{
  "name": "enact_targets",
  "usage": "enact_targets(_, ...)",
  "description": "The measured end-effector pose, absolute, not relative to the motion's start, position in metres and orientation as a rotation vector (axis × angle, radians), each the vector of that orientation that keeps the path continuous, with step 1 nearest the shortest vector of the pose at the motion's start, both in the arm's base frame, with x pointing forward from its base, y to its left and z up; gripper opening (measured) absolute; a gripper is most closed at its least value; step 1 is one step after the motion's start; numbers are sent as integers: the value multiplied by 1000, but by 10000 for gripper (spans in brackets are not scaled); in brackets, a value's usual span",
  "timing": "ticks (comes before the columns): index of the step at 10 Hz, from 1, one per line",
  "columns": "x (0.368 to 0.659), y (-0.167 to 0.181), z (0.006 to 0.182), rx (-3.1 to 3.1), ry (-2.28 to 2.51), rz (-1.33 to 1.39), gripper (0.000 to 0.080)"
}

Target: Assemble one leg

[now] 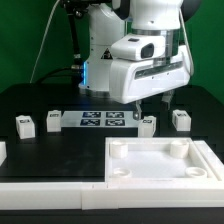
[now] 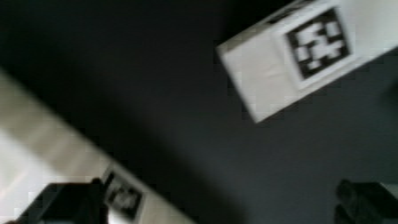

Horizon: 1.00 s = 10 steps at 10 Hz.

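Several small white legs with tags stand on the black table. One leg (image 1: 147, 123) is right under my gripper (image 1: 151, 109), which hangs low over it. In the wrist view this leg (image 2: 125, 196) shows blurred with its tag, just inside one fingertip (image 2: 68, 205). The other fingertip (image 2: 370, 200) is far from it. My gripper (image 2: 222, 207) is open and holds nothing. Other legs stand at the exterior view's left (image 1: 24, 125) (image 1: 52, 120) and right (image 1: 181, 120).
The marker board (image 1: 100, 121) lies beside the leg, and its corner shows in the wrist view (image 2: 294, 55). The large white tray-like part with round corner sockets (image 1: 160, 172) lies in front. A white strip (image 1: 50, 172) lies along the front left.
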<state>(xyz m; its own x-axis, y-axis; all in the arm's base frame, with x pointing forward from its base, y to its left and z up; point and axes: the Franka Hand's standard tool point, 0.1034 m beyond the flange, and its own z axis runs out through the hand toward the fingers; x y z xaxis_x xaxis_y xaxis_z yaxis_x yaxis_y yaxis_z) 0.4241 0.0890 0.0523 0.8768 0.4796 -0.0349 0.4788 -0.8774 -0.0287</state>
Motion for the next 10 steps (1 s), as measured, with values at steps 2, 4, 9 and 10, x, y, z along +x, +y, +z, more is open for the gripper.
enact_targets(2, 409, 113, 47, -3083, -343, 108, 649)
enact_targets(4, 406, 132, 48, -3087, 92, 124, 649)
enact_targets(9, 398, 129, 48, -3080, 99, 304, 649)
enact_targets(10, 395, 127, 49, -3064, 79, 492, 649)
